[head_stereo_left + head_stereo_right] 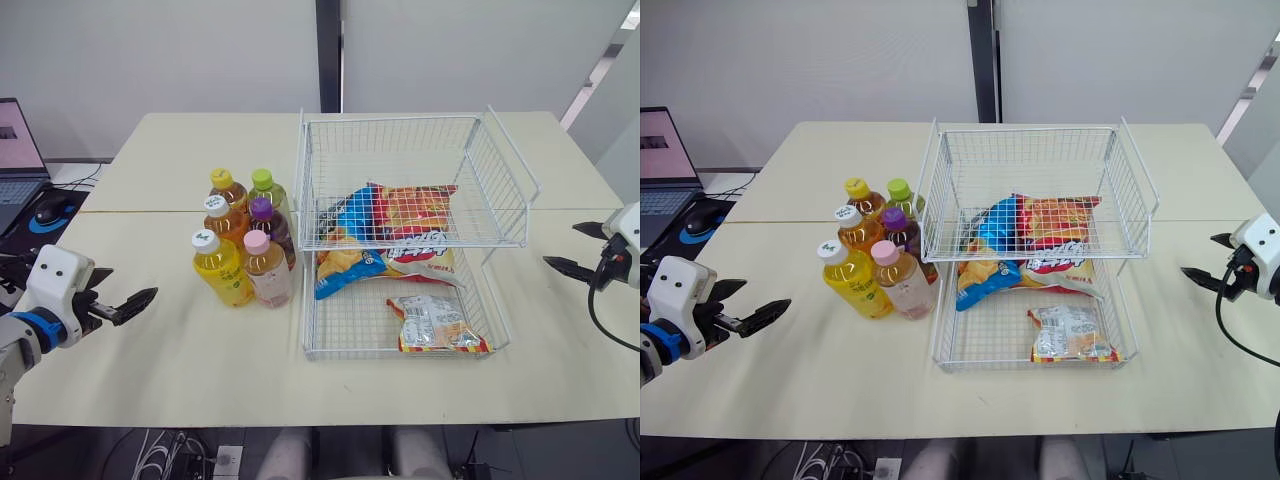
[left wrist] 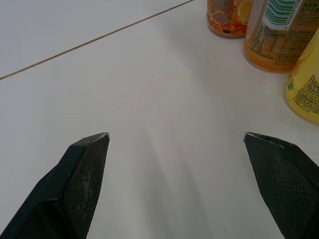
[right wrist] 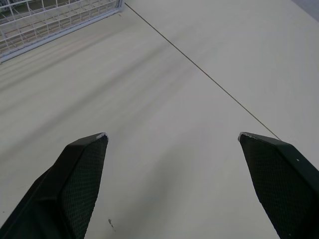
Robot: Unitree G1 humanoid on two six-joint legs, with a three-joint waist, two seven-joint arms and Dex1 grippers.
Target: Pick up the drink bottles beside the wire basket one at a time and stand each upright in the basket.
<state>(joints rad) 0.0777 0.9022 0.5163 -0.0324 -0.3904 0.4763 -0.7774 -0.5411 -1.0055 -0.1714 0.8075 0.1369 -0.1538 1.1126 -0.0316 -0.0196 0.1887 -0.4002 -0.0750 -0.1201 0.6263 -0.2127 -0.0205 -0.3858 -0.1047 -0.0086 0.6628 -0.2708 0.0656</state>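
Drink bottles (image 1: 250, 245): six, upright, clustered and touching one another on the tabletop (image 1: 180, 370), just left of the wire basket.
Wire basket (image 1: 410, 243): right of centre on the tabletop, with snack bags (image 1: 400, 215) lying inside.
Left gripper (image 2: 177, 134): jaws wide apart, holding nothing, low over the tabletop, near-left of the bottles and apart from them.
Right gripper (image 3: 172, 134): jaws wide apart, holding nothing, over the tabletop right of the basket.
Laptop (image 1: 15, 150): far left edge.
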